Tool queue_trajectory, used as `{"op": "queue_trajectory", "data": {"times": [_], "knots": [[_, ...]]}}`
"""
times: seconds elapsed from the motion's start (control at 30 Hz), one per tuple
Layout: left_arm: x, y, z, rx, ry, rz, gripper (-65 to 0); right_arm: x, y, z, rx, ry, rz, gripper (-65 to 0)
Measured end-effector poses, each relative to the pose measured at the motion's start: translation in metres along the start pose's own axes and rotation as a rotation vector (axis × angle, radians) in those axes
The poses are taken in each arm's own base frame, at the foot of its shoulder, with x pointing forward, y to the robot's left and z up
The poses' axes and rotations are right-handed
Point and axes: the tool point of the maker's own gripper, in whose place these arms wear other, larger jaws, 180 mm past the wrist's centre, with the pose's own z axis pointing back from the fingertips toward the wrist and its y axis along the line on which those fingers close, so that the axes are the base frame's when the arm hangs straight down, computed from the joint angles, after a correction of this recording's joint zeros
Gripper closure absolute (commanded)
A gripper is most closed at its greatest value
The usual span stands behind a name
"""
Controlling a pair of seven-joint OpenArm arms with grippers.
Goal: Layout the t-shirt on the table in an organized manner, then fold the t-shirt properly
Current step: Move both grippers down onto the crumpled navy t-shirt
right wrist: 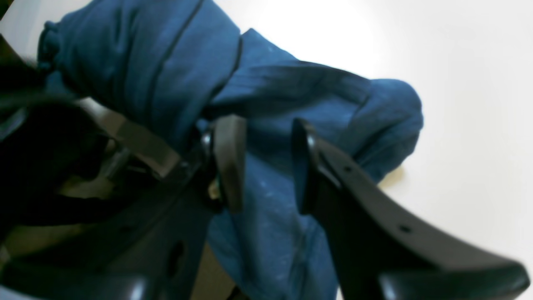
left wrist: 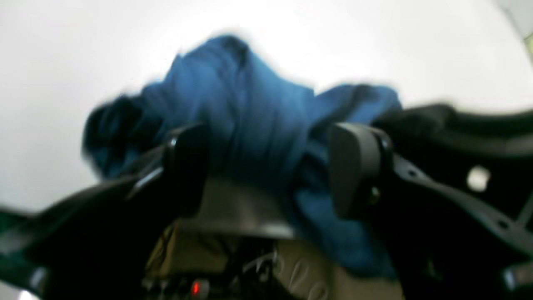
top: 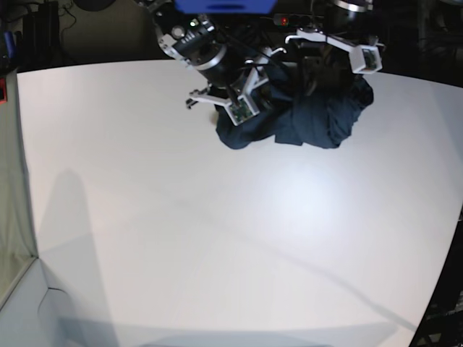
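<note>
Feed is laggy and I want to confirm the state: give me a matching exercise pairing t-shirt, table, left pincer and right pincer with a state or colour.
Things:
1. t-shirt
2. table
3. left pincer
4. right pincer

States:
A. matte white
B. jaws narrow, empty above the cloth
C. bunched in a heap, navy blue
D. jaws wide, empty above the cloth

Pairs: 1-C, 2-A, 3-D, 4-B

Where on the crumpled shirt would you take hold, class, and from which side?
Grip the rounded outer bulge of the t-shirt, coming down from above. The shirt lies bunched in folds on the table with no flat hem showing, and that lump sticks out clear over bare white surface, so a tool can close around it.
</note>
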Motion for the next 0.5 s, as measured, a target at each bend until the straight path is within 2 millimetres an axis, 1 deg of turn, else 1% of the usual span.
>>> {"op": "queue_trajectory", "data": {"times": [0.13,0.23,0.37,0.4,0.5], "knots": [[0.004,-0.002,-0.005,0.0,-0.015,0.009,-43.7,-0.001,0.0,0.0,0.0,0.002,0.002,-20.3],[0.014,-0.005,-0.014,-0.003,-0.055,0.015,-43.7,-0.005,-0.003,0.002,-0.002,0.012,0.015,-20.3],[0.021,-0.005,-0.019,-0.006,-0.077,0.009,-43.7,-0.007,-0.004,0.002,-0.003,0.017,0.018,-20.3],[0.025,-0.005,-0.022,-0.01,-0.09,0.007,-43.7,-0.008,-0.003,0.003,-0.002,0.02,0.016,-20.3],[0.024,-0.008,-0.037,-0.02,-0.042,0.001,-43.7,-0.009,-0.003,0.003,-0.002,0.021,0.016,-20.3]]}}
